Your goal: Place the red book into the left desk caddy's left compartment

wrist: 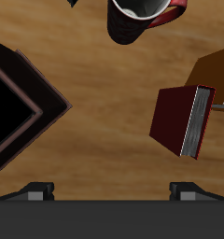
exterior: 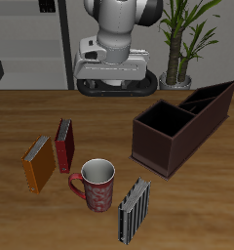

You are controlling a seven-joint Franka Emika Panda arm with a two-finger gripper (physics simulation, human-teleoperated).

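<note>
striped book (exterior: 135,210) (exterior, just a corner in wrist), claw (wrist: 112,190) fingertips in both views

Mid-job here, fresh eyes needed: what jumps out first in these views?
The long dark caddy stands out most, set at an angle toward the back of the table by the potted plant. Nearer the front, a red mug sits among three upright books: the red book beside the orange book, and a striped book closest to the front edge. The gripper hangs above, holding nothing.

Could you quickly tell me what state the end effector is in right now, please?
End effector: open, holding nothing; its fingertips are spread wide above the table, with the red book untouched.
</note>
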